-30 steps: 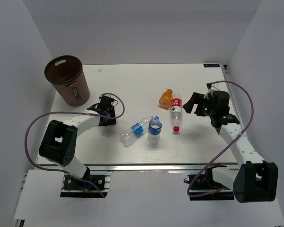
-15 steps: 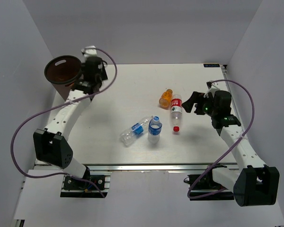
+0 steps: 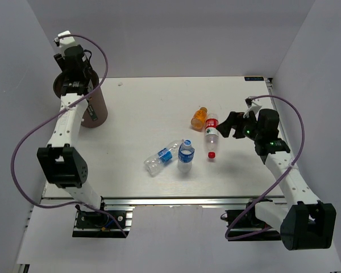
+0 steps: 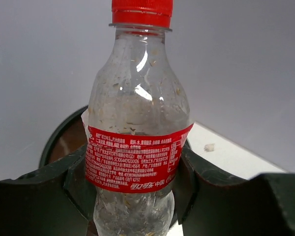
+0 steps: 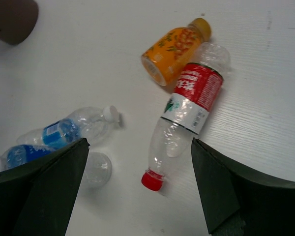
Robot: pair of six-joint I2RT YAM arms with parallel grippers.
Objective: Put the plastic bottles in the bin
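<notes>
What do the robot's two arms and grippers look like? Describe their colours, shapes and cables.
The left arm and right arm have white tube-like links joined by blocky black joints. A purple cable loops along each. The left gripper and right gripper are dark, with two broad, angled fingers. A green light glows on the right wrist.

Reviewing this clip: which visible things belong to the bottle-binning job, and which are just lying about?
Job: bin, held bottle in the left tool, red-label bottle, orange bottle, blue-label bottle, second blue-label bottle.
Just there: purple cable, small speck on the table.
</notes>
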